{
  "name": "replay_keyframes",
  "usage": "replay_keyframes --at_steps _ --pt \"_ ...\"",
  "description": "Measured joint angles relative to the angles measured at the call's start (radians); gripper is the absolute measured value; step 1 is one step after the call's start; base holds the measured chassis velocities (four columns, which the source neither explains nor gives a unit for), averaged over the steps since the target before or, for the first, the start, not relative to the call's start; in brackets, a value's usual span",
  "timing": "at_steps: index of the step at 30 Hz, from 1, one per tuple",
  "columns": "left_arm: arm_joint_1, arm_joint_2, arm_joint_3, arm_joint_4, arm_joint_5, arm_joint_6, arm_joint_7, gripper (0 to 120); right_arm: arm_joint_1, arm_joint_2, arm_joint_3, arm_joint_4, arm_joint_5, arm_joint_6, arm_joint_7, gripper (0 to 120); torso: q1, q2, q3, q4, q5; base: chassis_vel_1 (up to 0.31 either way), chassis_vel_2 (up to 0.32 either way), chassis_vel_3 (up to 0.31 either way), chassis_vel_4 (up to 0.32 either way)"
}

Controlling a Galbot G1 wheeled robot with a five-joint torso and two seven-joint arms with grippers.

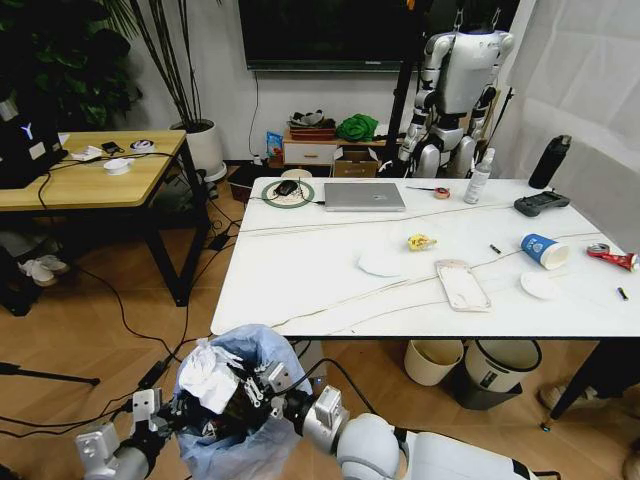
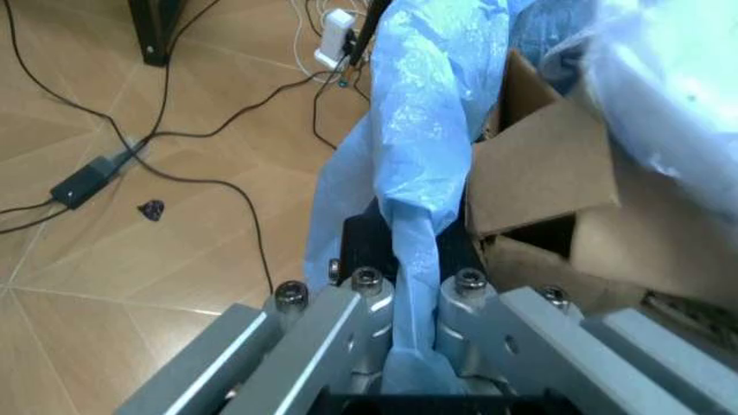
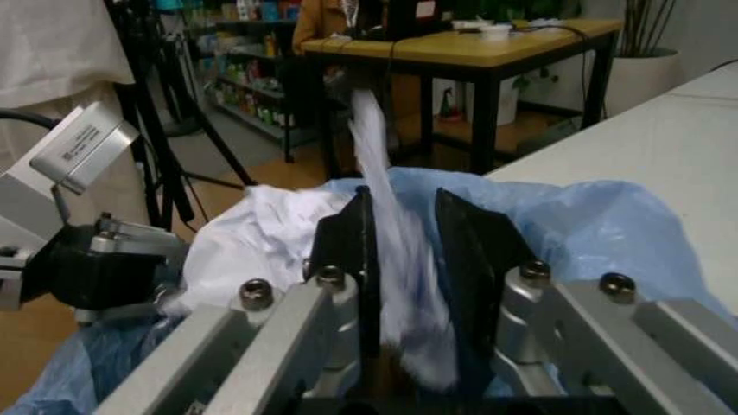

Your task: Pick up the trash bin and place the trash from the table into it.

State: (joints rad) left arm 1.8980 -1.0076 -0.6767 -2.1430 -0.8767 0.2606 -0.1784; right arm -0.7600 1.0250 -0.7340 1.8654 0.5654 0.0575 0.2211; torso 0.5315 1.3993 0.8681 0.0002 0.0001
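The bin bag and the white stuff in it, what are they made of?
The bag looks like thin, shiny, crinkly light-blue plastic. The white stuff looks like matte crumpled paper, creased all over; the right gripper is releasing a strip.

The table (image 1: 320,270) is white with thin brownish veins. At the bottom left of the head view, the trash bin (image 1: 245,440) wears a light-blue bag holding white paper (image 1: 207,375) and brown cardboard (image 2: 554,173). On the table: a yellow wrapper (image 1: 421,242), blue cup (image 1: 541,250), red can (image 1: 612,257), silver laptop (image 1: 364,196).
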Motion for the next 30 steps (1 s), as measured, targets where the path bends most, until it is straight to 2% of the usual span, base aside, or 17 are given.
replay_keyframes --at_steps 1,2,6,8,11,14,15,17,19,21,23,25,28,30 --pt "-0.001 0.001 0.000 0.001 0.000 0.000 0.000 0 0.000 -0.005 0.006 0.006 -0.002 0.000 0.005 28 0.000 0.000 0.000 0.0000 0.0000 0.000 0.000 0.000 0.000" --pt "-0.001 0.001 0.000 0.001 0.000 0.000 0.000 0 -0.001 -0.007 0.009 0.008 -0.002 0.000 0.006 28 0.000 0.000 0.000 0.0001 0.0000 0.000 0.000 0.000 0.000" --pt "-0.005 0.003 0.000 0.004 -0.001 0.002 -0.003 0 -0.019 -0.039 0.064 0.054 -0.012 0.003 0.022 50 0.000 0.000 0.000 -0.0001 0.0000 0.000 0.000 0.000 0.000" --pt "-0.006 0.002 0.000 0.005 -0.001 0.002 -0.003 0 -0.021 -0.039 0.083 0.064 -0.014 0.005 0.028 51 0.000 0.000 0.000 -0.0001 -0.0001 0.000 0.000 0.000 0.000" --pt "-0.007 -0.003 0.001 0.005 -0.001 0.002 -0.003 0 -0.014 -0.005 0.227 0.062 -0.004 -0.030 0.064 67 0.000 0.000 0.000 -0.0001 0.0000 0.000 0.000 0.000 0.000" --pt "-0.006 -0.009 0.003 0.005 0.001 0.002 -0.003 0 0.030 0.055 0.391 -0.025 0.015 -0.135 0.098 79 0.000 0.000 0.000 0.0002 0.0003 0.000 0.000 0.000 0.000" --pt "-0.006 -0.009 0.003 0.005 0.001 0.002 -0.003 0 0.030 0.055 0.391 -0.025 0.015 -0.135 0.098 79 0.000 0.000 0.000 0.0002 0.0003 0.000 0.000 0.000 0.000" --pt "-0.003 -0.011 0.002 0.004 0.005 0.002 -0.002 0 0.066 0.087 0.506 -0.124 0.021 -0.239 0.091 86 0.000 0.000 0.000 0.0003 -0.0003 0.000 0.000 0.000 0.000" --pt "0.000 -0.013 0.001 0.003 0.008 0.002 0.000 0 0.098 0.098 0.590 -0.237 0.021 -0.298 0.060 94 0.000 0.000 0.000 0.0002 0.0001 0.000 0.000 0.000 0.000" --pt "0.002 -0.014 0.001 0.000 0.009 0.002 0.001 0 0.121 0.092 0.637 -0.338 0.021 -0.342 0.037 99 0.000 0.000 0.000 0.0000 0.0000 0.000 0.000 0.000 0.000" --pt "0.002 -0.014 0.001 0.000 0.010 0.002 0.001 0 0.122 0.091 0.640 -0.346 0.020 -0.346 0.035 99 0.000 0.000 0.000 0.0000 0.0000 0.000 0.000 0.000 0.000" --pt "0.003 -0.015 -0.001 -0.003 0.011 0.002 0.002 0 0.132 0.083 0.673 -0.425 0.028 -0.404 0.007 100 0.000 0.000 0.000 -0.0003 0.0003 0.000 0.000 0.000 0.000" --pt "0.003 -0.017 -0.001 -0.004 0.012 0.002 0.002 0 0.135 0.094 0.706 -0.464 0.095 -0.486 0.002 100 0.000 0.000 0.000 -0.0003 0.0001 0.000 0.000 0.000 0.000" --pt "0.003 -0.017 -0.001 -0.004 0.013 0.002 0.002 0 0.137 0.102 0.714 -0.475 0.113 -0.496 0.004 100 0.000 0.000 0.000 -0.0002 0.0001 0.000 0.000 0.000 0.000"
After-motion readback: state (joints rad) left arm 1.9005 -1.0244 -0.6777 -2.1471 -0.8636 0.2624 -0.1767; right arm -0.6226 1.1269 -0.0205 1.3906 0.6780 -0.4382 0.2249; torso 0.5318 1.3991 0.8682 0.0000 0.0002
